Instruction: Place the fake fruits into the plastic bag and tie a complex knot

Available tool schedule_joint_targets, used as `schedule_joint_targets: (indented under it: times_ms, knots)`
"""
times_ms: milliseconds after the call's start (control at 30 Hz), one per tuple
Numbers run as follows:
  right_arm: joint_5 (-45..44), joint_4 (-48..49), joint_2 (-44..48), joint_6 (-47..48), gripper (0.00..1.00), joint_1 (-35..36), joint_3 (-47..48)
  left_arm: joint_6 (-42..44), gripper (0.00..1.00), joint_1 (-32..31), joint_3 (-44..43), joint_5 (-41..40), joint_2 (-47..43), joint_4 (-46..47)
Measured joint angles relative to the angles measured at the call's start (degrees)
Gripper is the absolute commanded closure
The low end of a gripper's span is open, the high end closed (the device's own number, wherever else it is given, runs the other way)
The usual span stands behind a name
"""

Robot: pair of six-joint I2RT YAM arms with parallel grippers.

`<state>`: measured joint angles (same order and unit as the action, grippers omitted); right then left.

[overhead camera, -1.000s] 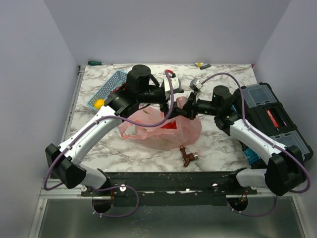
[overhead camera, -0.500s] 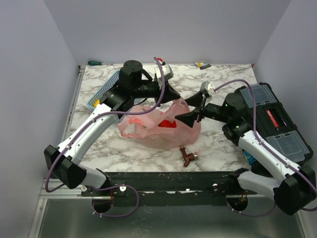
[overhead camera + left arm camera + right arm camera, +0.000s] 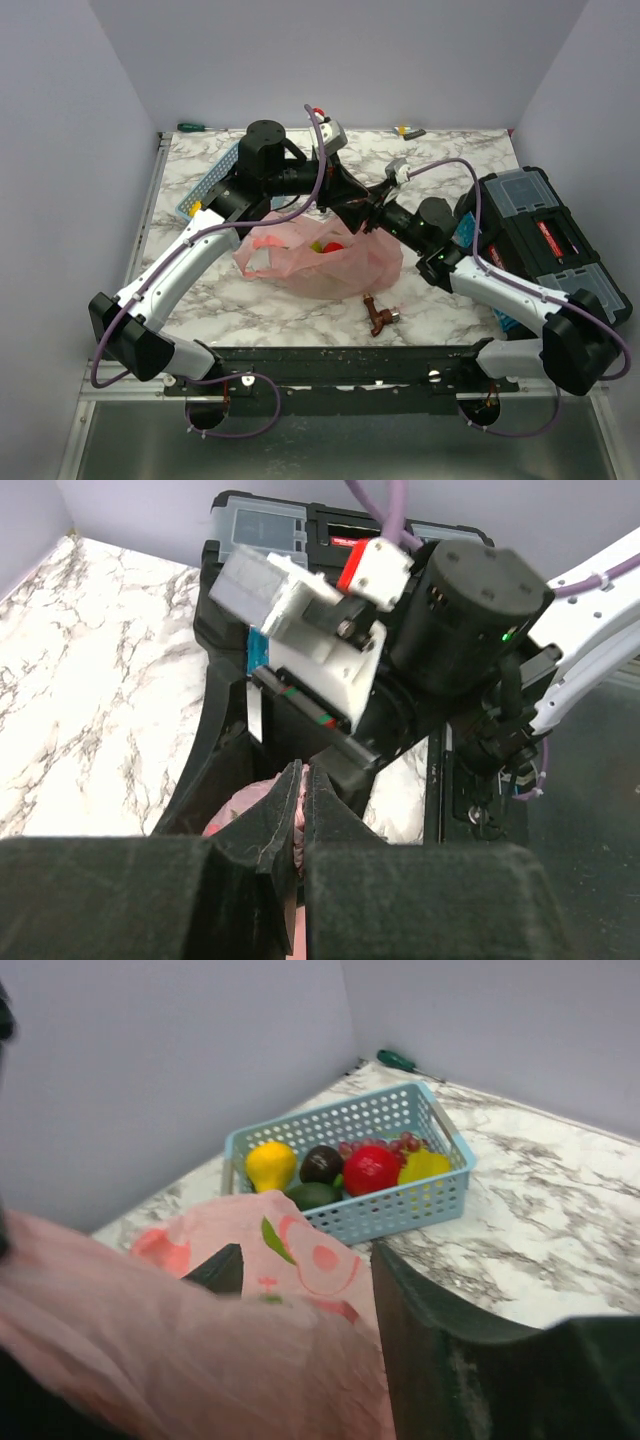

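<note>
- Lying on the counter [image 3: 440,300], the plastic bag [image 3: 330,272] holds a few fake fruits [image 3: 328,246].
- Left claw [image 3: 303,776], clamped on its film, lifts the mouth; right claw [image 3: 305,1260], fingers apart, straddles the film, likely to grab.
- Beyond, more wait in the basket [image 3: 400,1207].

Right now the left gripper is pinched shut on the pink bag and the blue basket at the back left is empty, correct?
Not empty. The right wrist view shows fake fruits lying in the blue basket: yellow, red, dark and green. The rest holds: the left gripper is shut on the plastic bag.
</note>
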<state>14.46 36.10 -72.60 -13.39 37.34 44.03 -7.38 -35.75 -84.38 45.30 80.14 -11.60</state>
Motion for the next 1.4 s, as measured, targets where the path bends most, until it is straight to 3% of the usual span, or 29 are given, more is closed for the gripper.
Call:
schedule_joint_targets:
  times_ms: [133,200,233,267,300,333,400,433,533,600,800,900,1100,1167,1267,1333,1400]
  knots:
    - [-3.10,3.98,-2.36,1.60,0.67,0.81,-3.93,-0.96,1.00,0.55,0.00,0.04,0.00,-0.13]
    - [-3.28,5.68,-3.19,2.56,0.82,0.96,-6.49,-1.29,1.00,1.25,0.00,0.11,0.00,-0.50]
    - [-3.21,7.23,-3.65,3.13,0.94,1.07,-8.13,-1.42,1.00,1.57,-0.02,0.15,0.02,-1.16]
    - [-3.08,8.33,-3.89,3.63,0.99,1.22,-9.29,-1.49,1.00,1.77,0.00,0.17,0.09,-1.88]
    - [-2.75,9.55,-3.98,4.26,0.99,1.36,-10.29,-1.49,1.00,1.95,0.00,0.17,0.17,-2.34]
    - [-2.45,10.21,-4.00,4.68,0.99,1.40,-10.88,-1.42,0.91,2.05,0.00,0.22,0.24,-3.02]
    - [-1.33,11.26,-3.98,5.22,0.99,1.46,-11.67,-1.05,0.53,2.47,0.04,0.42,0.22,-4.02]
    - [-1.05,11.10,-3.96,5.53,0.99,1.44,-11.87,-0.90,0.41,2.73,0.17,0.76,0.09,-3.96]
    - [-0.17,9.99,-3.96,5.99,0.99,1.42,-12.74,0.00,0.20,5.90,1.29,2.56,-1.73,-3.41]
    - [0.68,9.68,-3.96,6.14,0.99,1.31,-12.81,6.43,0.11,9.03,3.80,2.97,-5.18,-5.62]
    - [3.74,9.27,-3.96,6.14,0.99,1.29,-12.44,31.45,0.09,10.78,15.32,1.75,-16.09,-15.58]
    - [4.94,9.14,-3.96,5.86,0.99,1.29,-12.15,38.05,0.01,9.33,19.32,-0.76,-16.48,-16.35]
    - [6.12,8.26,-3.89,4.87,0.99,1.29,-12.13,40.54,0.02,3.13,24.68,-6.01,-10.88,-11.98]
    - [6.05,7.56,-3.89,4.35,0.99,1.29,-12.07,39.91,0.09,1.64,27.21,-5.97,-9.33,-9.42]
    - [5.20,6.78,-3.89,2.78,0.99,1.29,-11.61,38.51,0.36,0.09,32.22,-5.86,-8.85,-5.18]
    - [4.17,6.05,-3.89,1.38,0.99,1.29,-10.95,37.44,0.68,-1.79,36.35,-6.08,-9.03,-1.86]
    - [3.58,5.38,-4.00,0.00,0.99,1.29,-10.40,36.00,0.90,-4.09,39.28,-7.54,-9.03,1.53]
